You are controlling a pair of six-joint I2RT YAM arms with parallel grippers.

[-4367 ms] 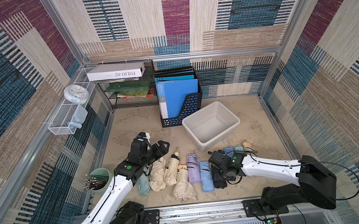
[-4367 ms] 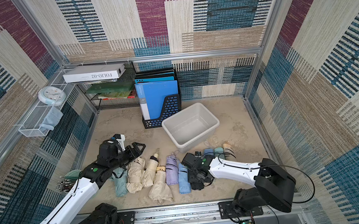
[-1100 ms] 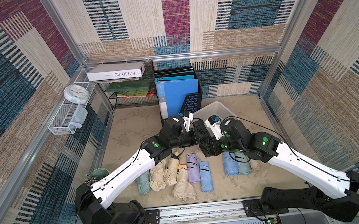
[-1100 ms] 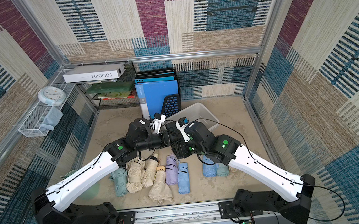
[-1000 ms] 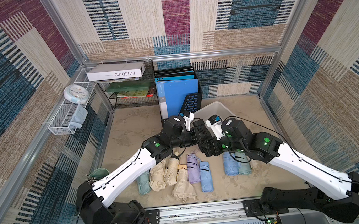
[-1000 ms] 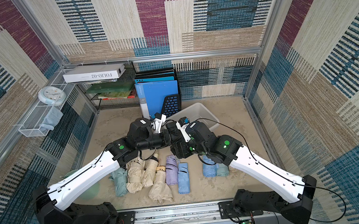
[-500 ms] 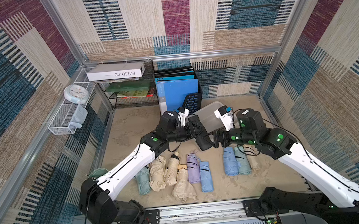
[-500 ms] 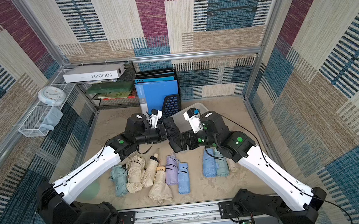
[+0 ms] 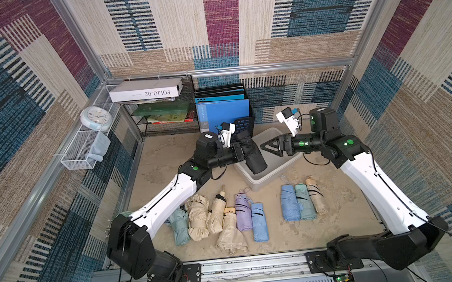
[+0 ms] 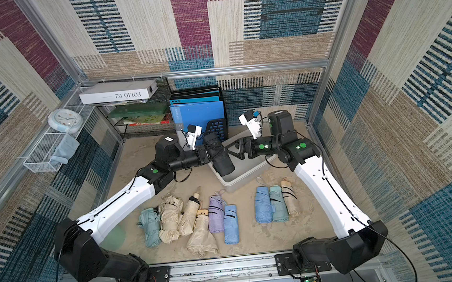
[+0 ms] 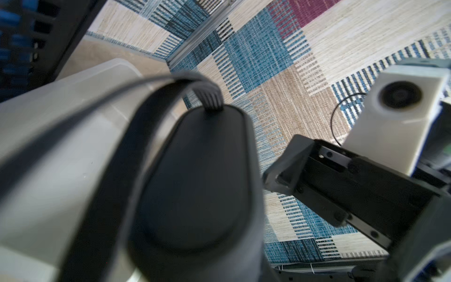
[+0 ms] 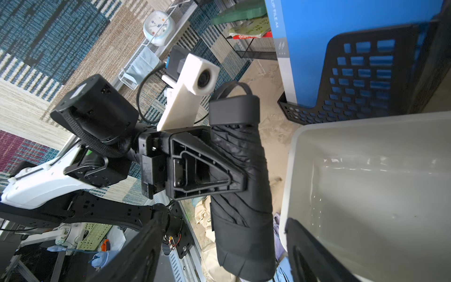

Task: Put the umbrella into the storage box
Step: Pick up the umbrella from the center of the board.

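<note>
The left gripper [image 9: 247, 153] is clamping the black folded fabric umbrella [image 9: 257, 163] crosswise, its long axis tilting downward. The pale grey plastic storage box [image 9: 266, 181] is lying just below and beyond that gripper. Facing it, the right gripper [image 9: 264, 146] is hanging open and empty.

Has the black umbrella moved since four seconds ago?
Yes. The black umbrella went from the front row toward the black file holder; the left gripper holds it over the storage box.

Mid-frame, my left gripper [image 9: 246, 151] clamps the black umbrella [image 9: 257, 163] over the storage box [image 9: 265, 179]; my right gripper [image 9: 264, 146] faces it, just right.
</note>
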